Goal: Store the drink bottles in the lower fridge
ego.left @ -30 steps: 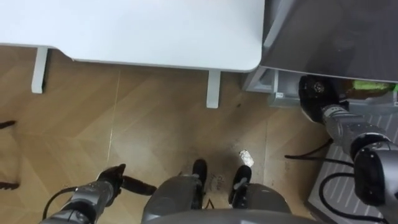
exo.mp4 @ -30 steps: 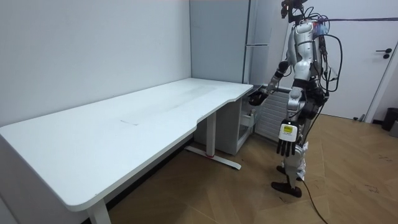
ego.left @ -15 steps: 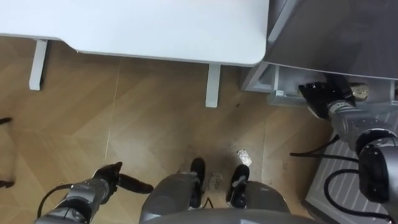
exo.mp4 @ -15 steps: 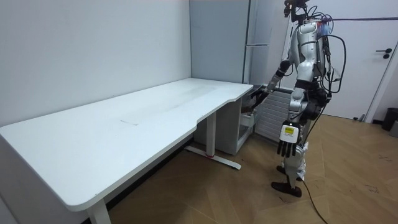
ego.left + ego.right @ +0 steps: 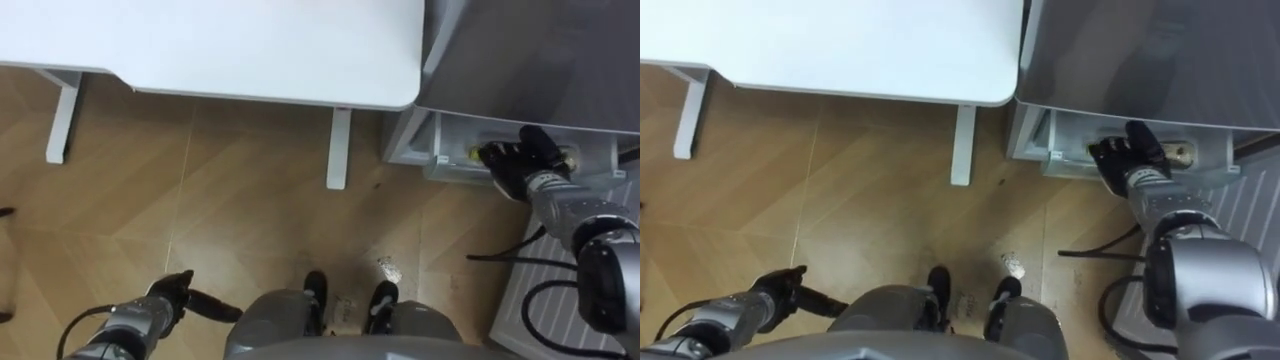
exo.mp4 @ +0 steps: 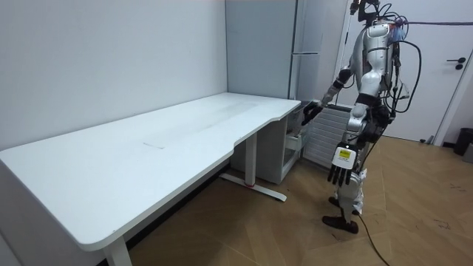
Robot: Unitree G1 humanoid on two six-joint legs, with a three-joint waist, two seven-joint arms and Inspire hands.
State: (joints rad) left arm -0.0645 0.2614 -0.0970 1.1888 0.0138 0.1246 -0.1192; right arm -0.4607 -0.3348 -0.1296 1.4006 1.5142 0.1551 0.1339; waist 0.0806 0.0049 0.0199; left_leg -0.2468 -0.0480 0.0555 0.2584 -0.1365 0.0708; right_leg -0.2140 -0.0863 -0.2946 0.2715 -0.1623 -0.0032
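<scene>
I stand in front of the tall grey fridge (image 6: 295, 44), at the end of the white table. The fridge's lower drawer (image 5: 445, 165) is pulled out, with a pale rim. My right hand (image 5: 1125, 155) reaches over that drawer with its dark fingers stretched out and nothing gripped. A small brownish thing (image 5: 1181, 155), perhaps a drink's end, lies in the drawer just right of the hand. My left hand (image 5: 165, 302) hangs low at my side with straight fingers; in the room view the left hand (image 6: 338, 166) is empty.
The white table (image 5: 250, 40) stretches off to my left on a white leg (image 5: 338, 150). A white ribbed panel (image 6: 321, 137) stands beside the drawer at my right. A crumpled white scrap (image 5: 388, 268) lies on the wooden floor by my feet.
My right hand has gone further in over the drawer and its fingers have spread. A green thing seen beside it a second ago is out of sight. The whole picture shifted slightly.
</scene>
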